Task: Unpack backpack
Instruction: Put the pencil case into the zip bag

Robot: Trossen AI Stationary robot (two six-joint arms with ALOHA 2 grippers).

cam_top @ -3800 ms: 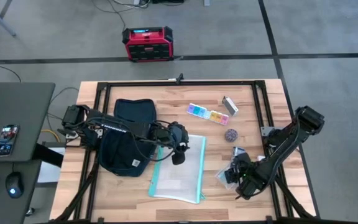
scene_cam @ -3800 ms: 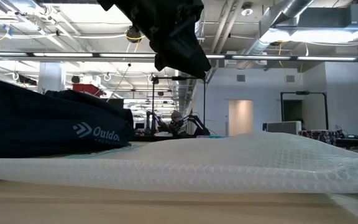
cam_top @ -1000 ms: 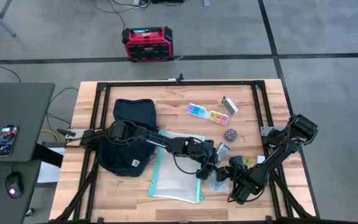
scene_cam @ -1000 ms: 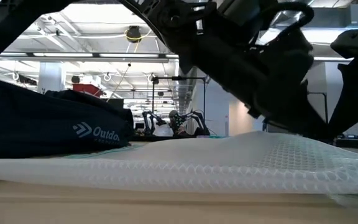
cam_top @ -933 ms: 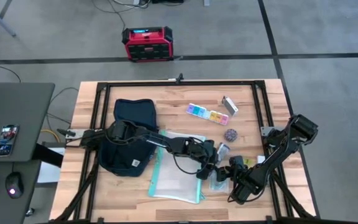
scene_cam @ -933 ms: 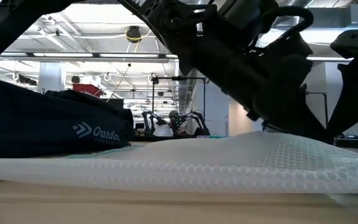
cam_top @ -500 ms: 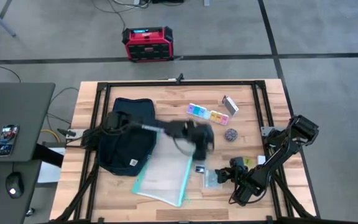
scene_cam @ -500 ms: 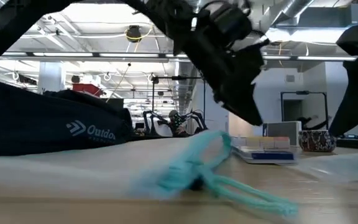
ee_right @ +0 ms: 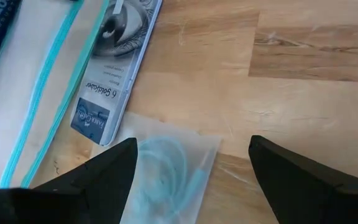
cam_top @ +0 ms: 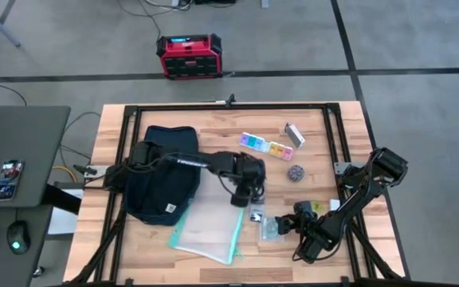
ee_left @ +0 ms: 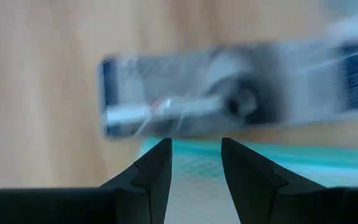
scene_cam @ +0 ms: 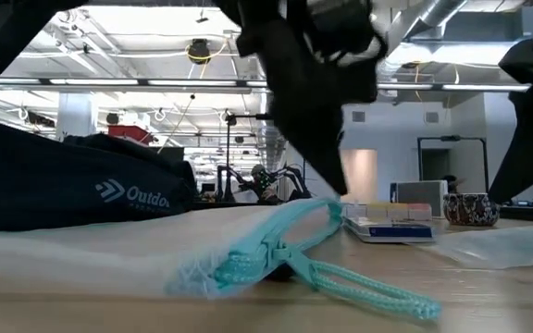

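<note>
The dark navy backpack (cam_top: 164, 179) lies flat at the table's left, its logo side showing in the low view (scene_cam: 72, 190). A clear mesh pouch with teal edging (cam_top: 210, 225) lies beside it, its zip cord (scene_cam: 340, 277) toward the near edge. My left gripper (cam_top: 239, 199) hangs open just above the pouch's far right corner (ee_left: 194, 163), touching nothing. My right gripper (cam_top: 292, 225) stands wide open at the near right, over a clear bag holding a teal cord (ee_right: 166, 168). A flat tin with an eye picture (ee_right: 114, 62) lies between pouch and bag.
A pastel pill organiser (cam_top: 265, 147), a small grey case (cam_top: 295, 135) and a round dark patterned pot (cam_top: 296, 172) sit at the far right. A red-black box (cam_top: 189, 55) stands on the floor beyond the table. Bare wood shows along the near edge.
My left gripper has drawn back from beside the right gripper toward the far left, then come down a little nearer. The mesh pouch has slid and turned, its near end swung toward the left edge. The flat tin now lies uncovered on the table.
</note>
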